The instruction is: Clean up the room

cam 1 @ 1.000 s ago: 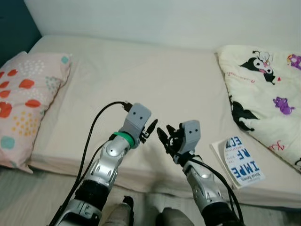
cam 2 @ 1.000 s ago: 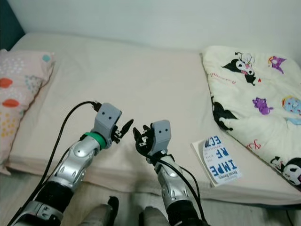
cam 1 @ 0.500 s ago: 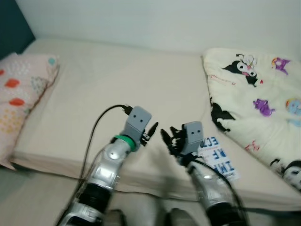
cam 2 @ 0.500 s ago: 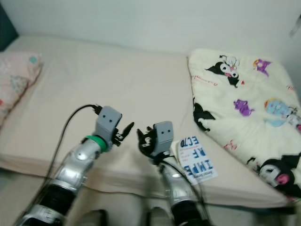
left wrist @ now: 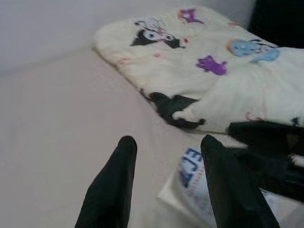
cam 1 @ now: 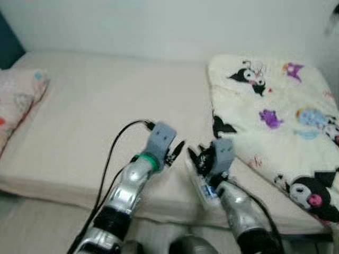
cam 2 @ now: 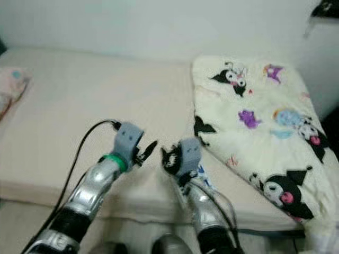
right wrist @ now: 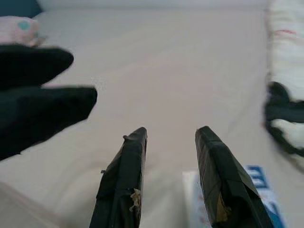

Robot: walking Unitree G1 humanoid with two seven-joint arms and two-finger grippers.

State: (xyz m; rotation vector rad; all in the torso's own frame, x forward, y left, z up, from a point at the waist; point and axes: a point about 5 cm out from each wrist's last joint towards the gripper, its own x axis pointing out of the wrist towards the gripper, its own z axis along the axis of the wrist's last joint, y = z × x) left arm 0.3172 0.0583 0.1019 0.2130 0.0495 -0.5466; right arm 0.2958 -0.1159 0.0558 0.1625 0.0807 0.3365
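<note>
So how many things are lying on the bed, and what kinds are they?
Pillow: 1
Cartoon blanket: 1
Book: 1
Total: 3 things on the bed.

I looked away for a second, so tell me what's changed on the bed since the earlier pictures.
Mostly the camera: the view has swung toward the robot's right, so the pillow slides to the left edge and the cartoon blanket fills more of the frame. The book now lies under the right gripper. Nothing was grasped or released. Both arms stay raised over the bed, left gripper and right gripper open and empty; book, blanket and pillow look unmoved.
</note>
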